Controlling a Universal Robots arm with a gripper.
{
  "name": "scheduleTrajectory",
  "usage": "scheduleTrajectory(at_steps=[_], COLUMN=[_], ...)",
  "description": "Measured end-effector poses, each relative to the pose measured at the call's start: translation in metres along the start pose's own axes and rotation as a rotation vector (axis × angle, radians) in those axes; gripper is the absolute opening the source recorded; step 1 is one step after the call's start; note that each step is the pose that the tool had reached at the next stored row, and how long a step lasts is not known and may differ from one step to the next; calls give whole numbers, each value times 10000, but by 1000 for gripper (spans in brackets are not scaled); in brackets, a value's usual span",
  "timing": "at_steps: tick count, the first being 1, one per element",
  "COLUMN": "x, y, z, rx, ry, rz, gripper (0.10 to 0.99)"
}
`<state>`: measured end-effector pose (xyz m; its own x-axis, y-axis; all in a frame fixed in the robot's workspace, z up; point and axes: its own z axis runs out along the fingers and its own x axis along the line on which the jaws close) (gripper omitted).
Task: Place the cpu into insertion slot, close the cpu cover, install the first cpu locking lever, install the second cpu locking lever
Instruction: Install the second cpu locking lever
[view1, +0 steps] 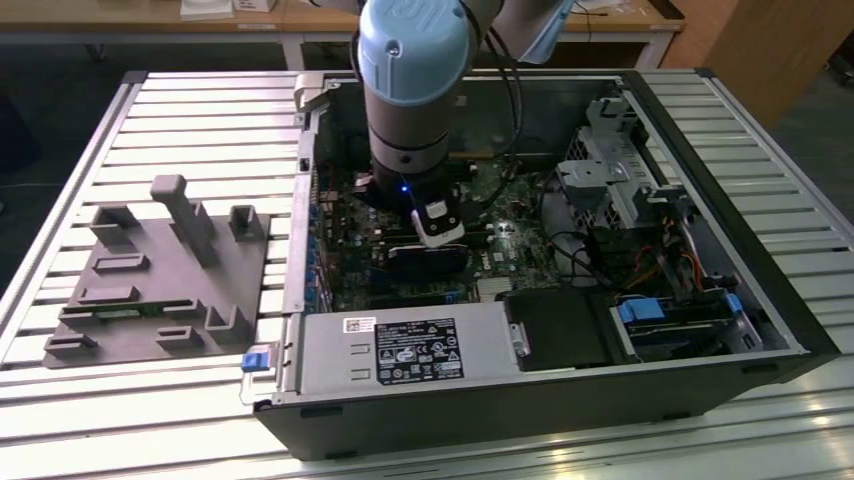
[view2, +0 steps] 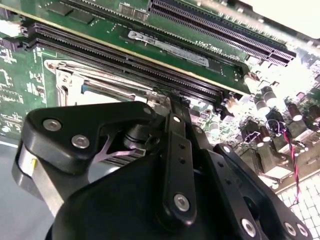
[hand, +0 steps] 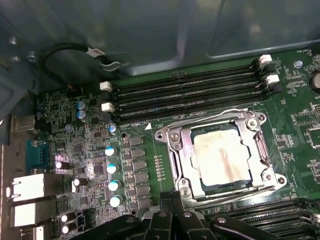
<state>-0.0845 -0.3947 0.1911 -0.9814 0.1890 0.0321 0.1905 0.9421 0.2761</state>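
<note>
1. Your gripper (hand: 175, 217) hangs low over the motherboard (hand: 75, 145), just beside the socket; its fingers are shut on nothing.
2. The cpu (hand: 220, 157) lies in the insertion slot (hand: 175, 135), with the cpu cover (hand: 262, 150) closed around it.
3. Beyond run the long memory slots (hand: 190, 90).

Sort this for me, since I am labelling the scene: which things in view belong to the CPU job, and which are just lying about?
Part of the job:
cpu, seated in the insertion slot
cpu cover, down around the chip
tool, close beside the socket

Lying about:
grey fixture plate on the table beside the case
memory slots
capacitors
power supply
</note>
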Motion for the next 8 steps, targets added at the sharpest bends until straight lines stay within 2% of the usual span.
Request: scheduleTrajectory(at_steps=[4,8], x=[2,6], y=[20,53], z=[-66,-184], rx=[-1,-2], ry=[0,-1], rz=[0,0], gripper=[106,106])
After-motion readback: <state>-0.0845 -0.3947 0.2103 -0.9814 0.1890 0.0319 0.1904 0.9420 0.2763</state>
